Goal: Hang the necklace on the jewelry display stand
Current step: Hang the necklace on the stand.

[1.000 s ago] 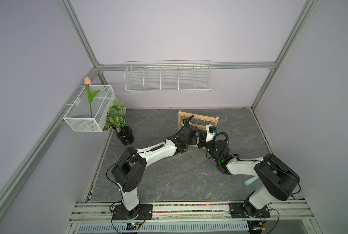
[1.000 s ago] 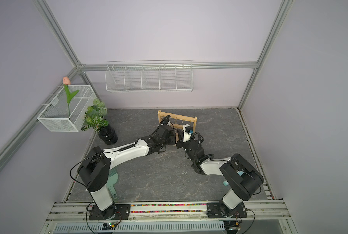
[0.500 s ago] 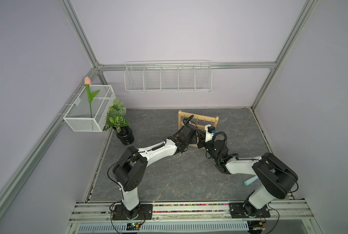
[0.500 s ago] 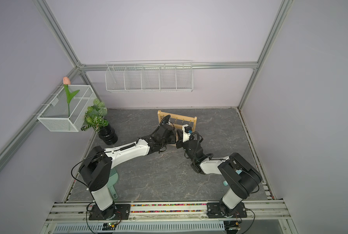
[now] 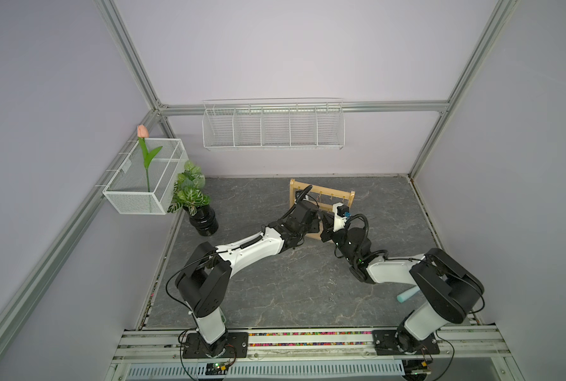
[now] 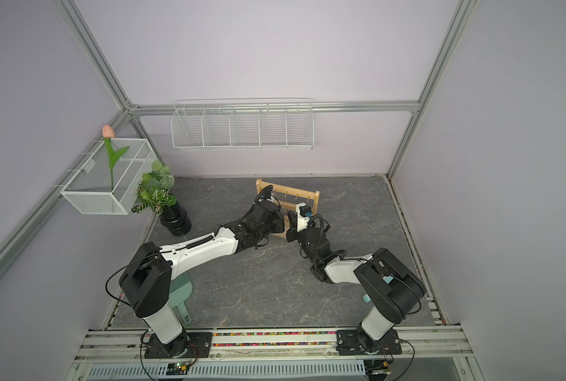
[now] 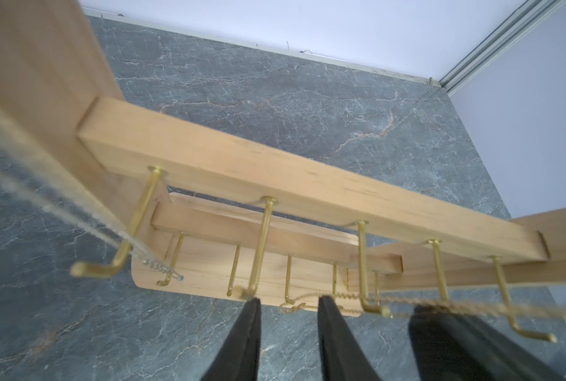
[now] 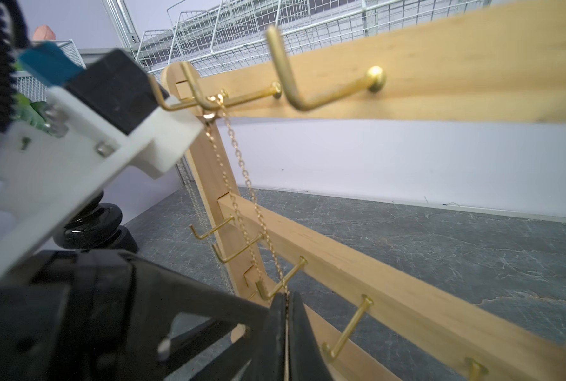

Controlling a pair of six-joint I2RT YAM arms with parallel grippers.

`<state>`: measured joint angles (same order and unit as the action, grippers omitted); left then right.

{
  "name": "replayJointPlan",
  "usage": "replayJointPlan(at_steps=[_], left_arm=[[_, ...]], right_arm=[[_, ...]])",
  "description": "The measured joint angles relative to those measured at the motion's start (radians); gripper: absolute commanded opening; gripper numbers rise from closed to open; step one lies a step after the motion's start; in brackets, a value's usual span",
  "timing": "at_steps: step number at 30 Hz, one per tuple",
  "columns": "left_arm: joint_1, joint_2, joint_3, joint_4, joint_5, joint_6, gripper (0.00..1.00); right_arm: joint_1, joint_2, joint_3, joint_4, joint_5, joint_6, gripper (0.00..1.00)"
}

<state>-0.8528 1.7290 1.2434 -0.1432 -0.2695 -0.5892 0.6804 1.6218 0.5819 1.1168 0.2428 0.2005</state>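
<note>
The jewelry display stand (image 5: 321, 195) (image 6: 287, 193) is light wood with gold hooks and stands at the back middle of the floor. Both arms meet at its front. A gold necklace (image 8: 246, 178) hangs by its clasp end from a top-rail hook and runs down as a double chain. My right gripper (image 8: 286, 297) is shut on its lower part. In the left wrist view the necklace (image 7: 407, 301) stretches across the hook tips. My left gripper (image 7: 289, 301) is open just in front of the hooks, with nothing between its fingers.
A long white wire basket (image 5: 273, 132) hangs on the back wall. A mesh basket with a tulip (image 5: 143, 178) is on the left wall, above a potted plant (image 5: 190, 194) in a black vase. A teal dustpan (image 6: 181, 290) lies by the left arm's base.
My left gripper has opened from shut, and nothing is in it now. Both arms have stayed nearly in place at the stand, and the right gripper keeps its hold on the chain.
</note>
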Motion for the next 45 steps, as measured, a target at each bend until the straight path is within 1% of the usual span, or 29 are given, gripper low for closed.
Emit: replayJointPlan(at_steps=[7,13,18,27,36,45], left_arm=[[0.000,-0.027,-0.010,-0.009,0.001,-0.013,0.33],[-0.002,-0.084,-0.050,-0.012,-0.006,-0.040,0.34],[-0.022,-0.124,-0.093,-0.008,-0.026,-0.057,0.33],[-0.040,-0.196,-0.168,0.003,-0.057,-0.066,0.32],[-0.050,-0.292,-0.187,-0.001,-0.100,-0.065,0.32],[-0.051,-0.319,-0.202,-0.010,-0.121,-0.064,0.32]], right_arm=[[0.000,0.000,0.000,-0.030,0.000,-0.015,0.08],[0.002,-0.014,0.000,-0.063,-0.001,-0.031,0.08],[0.010,-0.029,0.000,-0.077,-0.001,-0.041,0.08],[0.028,-0.032,-0.002,-0.105,0.004,-0.052,0.08],[0.028,-0.018,-0.008,-0.106,0.031,-0.056,0.08],[0.028,0.002,-0.008,-0.102,0.042,-0.056,0.08]])
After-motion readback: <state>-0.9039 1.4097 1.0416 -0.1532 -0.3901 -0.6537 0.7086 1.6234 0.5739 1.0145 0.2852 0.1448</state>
